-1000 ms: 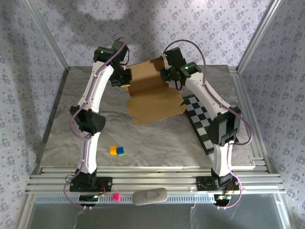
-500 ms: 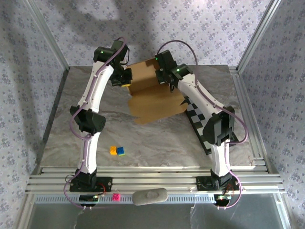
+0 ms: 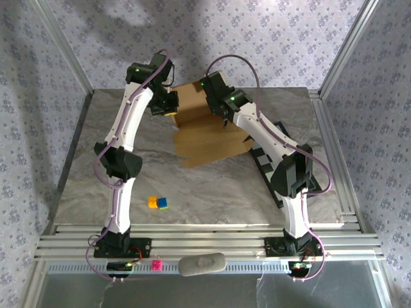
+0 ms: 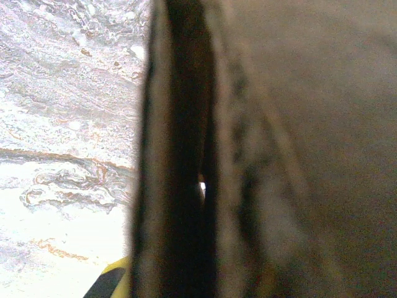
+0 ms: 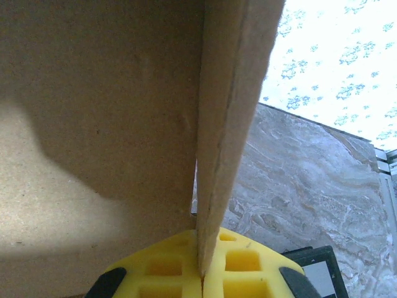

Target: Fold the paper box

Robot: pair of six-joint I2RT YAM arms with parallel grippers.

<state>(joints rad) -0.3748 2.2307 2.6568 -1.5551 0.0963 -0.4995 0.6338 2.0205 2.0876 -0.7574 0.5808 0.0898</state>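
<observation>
Top external view: I see the paper box (image 3: 212, 138) lying toward the far side of the marble table (image 3: 205, 186), its rear panel standing up and its right corner just beside the checkerboard (image 3: 273, 163). My left gripper (image 3: 168, 106) is closed on the panel's left edge, with cardboard crowding its wrist camera. My right gripper (image 3: 221, 114) is on the right side, its yellow fingers (image 5: 242, 273) clamped on a thin upright cardboard flap

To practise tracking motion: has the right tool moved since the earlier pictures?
Yes. The right tool has turned in place.
</observation>
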